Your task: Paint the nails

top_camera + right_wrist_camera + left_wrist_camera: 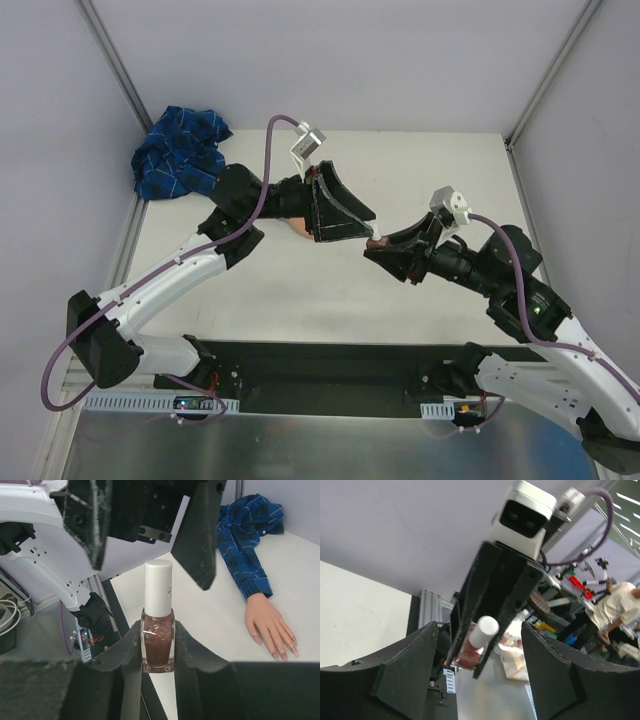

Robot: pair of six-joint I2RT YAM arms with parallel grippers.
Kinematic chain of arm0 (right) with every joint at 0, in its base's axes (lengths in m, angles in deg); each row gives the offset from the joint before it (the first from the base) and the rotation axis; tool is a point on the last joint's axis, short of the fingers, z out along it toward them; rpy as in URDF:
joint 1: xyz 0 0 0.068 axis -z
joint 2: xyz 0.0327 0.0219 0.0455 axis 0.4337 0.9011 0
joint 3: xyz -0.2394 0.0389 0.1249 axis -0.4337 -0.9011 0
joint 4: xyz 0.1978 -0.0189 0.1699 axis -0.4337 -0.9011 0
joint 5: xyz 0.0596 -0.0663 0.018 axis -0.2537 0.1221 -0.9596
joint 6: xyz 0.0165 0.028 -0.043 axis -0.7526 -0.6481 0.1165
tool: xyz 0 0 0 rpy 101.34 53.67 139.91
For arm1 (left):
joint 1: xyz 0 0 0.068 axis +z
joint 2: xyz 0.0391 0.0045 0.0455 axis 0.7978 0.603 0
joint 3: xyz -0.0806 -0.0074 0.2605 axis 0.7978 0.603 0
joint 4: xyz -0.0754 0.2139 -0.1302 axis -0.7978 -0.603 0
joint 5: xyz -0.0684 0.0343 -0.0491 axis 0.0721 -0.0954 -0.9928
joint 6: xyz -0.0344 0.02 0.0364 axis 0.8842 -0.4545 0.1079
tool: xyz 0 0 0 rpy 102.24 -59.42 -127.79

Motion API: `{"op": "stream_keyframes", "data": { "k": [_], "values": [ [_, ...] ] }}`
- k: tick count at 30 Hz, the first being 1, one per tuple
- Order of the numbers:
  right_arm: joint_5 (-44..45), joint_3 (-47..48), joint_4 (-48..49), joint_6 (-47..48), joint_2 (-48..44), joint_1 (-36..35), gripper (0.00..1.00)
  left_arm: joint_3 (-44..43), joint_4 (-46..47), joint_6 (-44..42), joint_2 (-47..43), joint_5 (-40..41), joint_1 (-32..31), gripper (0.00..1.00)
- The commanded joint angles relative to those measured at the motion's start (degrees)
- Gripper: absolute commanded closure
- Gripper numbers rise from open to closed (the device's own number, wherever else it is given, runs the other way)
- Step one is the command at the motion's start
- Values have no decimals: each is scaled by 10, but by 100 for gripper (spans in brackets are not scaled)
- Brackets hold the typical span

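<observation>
Right tool is clamped on the glass body of the polish bottle. The bottle is upright in the right wrist view, with glittery reddish-brown polish inside and the white cap on. Left tool is open: its fingers stand on either side of the cap with a gap on both sides, not touching it. The left wrist view agrees, with the cap between the two black pads and clear of both. The two tools meet tip to tip over the middle of the surface. The fake hand lies palm down on the surface, fingers spread and pointing away from the blue plaid sleeve, which is bunched at the back-left corner. The nails are off to one side of the bottle, well apart from it and from both tools. From the top camera the hand is mostly hidden under the left tool. The nails in view look pale, with none of the reddish-brown polish on them.
</observation>
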State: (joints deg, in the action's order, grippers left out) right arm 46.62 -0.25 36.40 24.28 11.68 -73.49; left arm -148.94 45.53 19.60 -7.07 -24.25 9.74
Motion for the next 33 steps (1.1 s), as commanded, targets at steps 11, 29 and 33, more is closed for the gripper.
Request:
{"op": "stream_keyframes", "data": {
  "k": [11, 29, 33],
  "values": [
    [-46, 19, 63, -29, 2, 30, 100, -46, 57, -29, 6, -72, -31, 45],
    [209, 26, 58, 22, 52, -46, 100, -93, -227, -177, -16, 294, -97, 100],
    [591, 55, 64, 113, 103, -166, 100, -107, -292, -182, -9, 511, -169, 100]
  ]
}}
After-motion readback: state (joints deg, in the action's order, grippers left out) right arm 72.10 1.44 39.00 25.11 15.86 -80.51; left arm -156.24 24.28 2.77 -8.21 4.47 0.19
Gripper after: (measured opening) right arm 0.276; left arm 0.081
